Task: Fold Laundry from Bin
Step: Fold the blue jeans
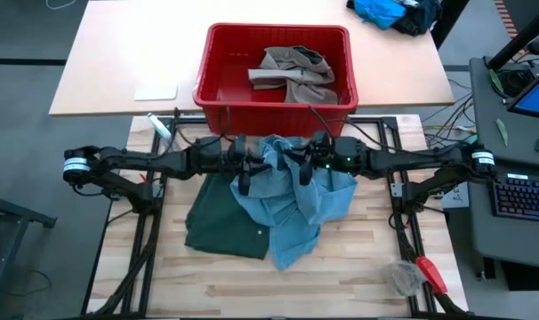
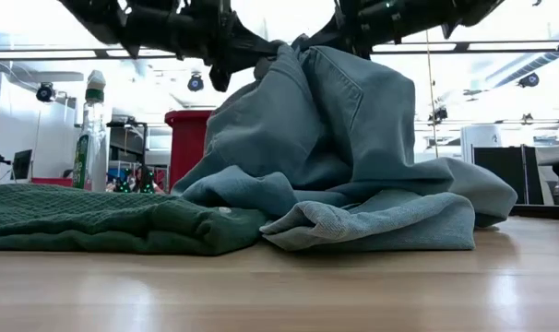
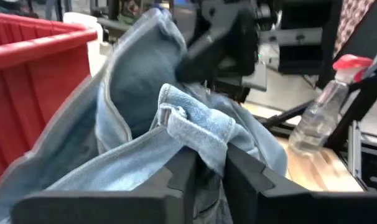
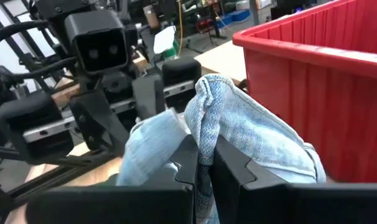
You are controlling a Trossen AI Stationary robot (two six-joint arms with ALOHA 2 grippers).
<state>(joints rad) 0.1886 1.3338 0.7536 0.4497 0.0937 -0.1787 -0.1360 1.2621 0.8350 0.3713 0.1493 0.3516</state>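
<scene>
Both arms reach in from the sides and meet over the table's centre, just at 6 o'clock of the red bin [image 1: 218, 93], a smooth plastic tub with sloping walls. The left gripper [image 3: 204, 163] pinches a thick hemmed fold of the jeans [image 1: 292, 200] between narrow-set fingers. The right gripper [image 4: 204, 158] is clamped on another seamed fold of the same soft, faded blue denim. Held between them, the jeans rise in a peaked tent, their lower part slumping in rumpled folds on the pale wooden table [image 1: 358, 258]. At 8 o'clock of the jeans, partly under them, lie flat green shorts [image 1: 221, 227] of waffle-like weave. A crumpled khaki piece [image 1: 292, 73] sits inside the bin.
</scene>
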